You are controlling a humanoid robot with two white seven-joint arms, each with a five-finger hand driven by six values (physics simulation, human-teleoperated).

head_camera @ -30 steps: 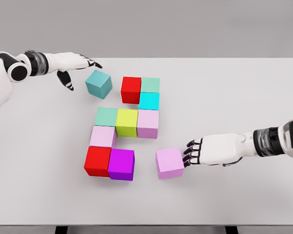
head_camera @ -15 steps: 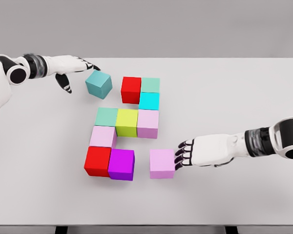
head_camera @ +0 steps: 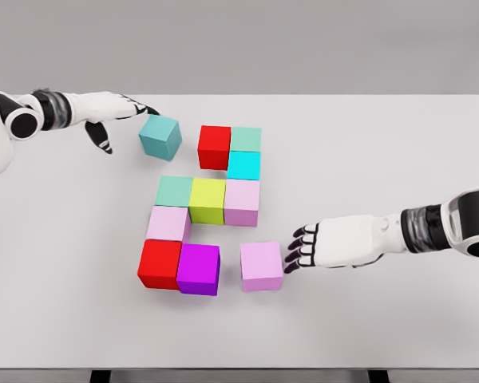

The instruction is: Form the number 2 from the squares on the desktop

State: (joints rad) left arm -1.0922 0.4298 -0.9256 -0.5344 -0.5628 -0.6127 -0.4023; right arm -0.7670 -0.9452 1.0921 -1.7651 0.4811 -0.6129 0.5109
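Coloured cubes lie on the white table (head_camera: pixel 383 144). A red cube (head_camera: pixel 214 146), a mint cube (head_camera: pixel 246 139) and a cyan cube (head_camera: pixel 243 165) form the top. Below run a mint cube (head_camera: pixel 174 191), a yellow-green cube (head_camera: pixel 207 199) and a pink cube (head_camera: pixel 242 201). A pink cube (head_camera: pixel 168 223), a red cube (head_camera: pixel 160 263) and a purple cube (head_camera: pixel 198 269) form the lower left. A loose pink cube (head_camera: pixel 261 266) sits just right of the purple one, with my right hand (head_camera: pixel 299 249) open, fingertips at its right side. My left hand (head_camera: pixel 120 120) is open beside a loose teal cube (head_camera: pixel 160 136).
The table's front edge runs along the bottom of the view, with two dark legs under it. A grey wall stands behind the table.
The loose pink cube slid left toward the purple cube, pushed by my right hand. My left hand drifted slightly left; the teal cube barely moved.
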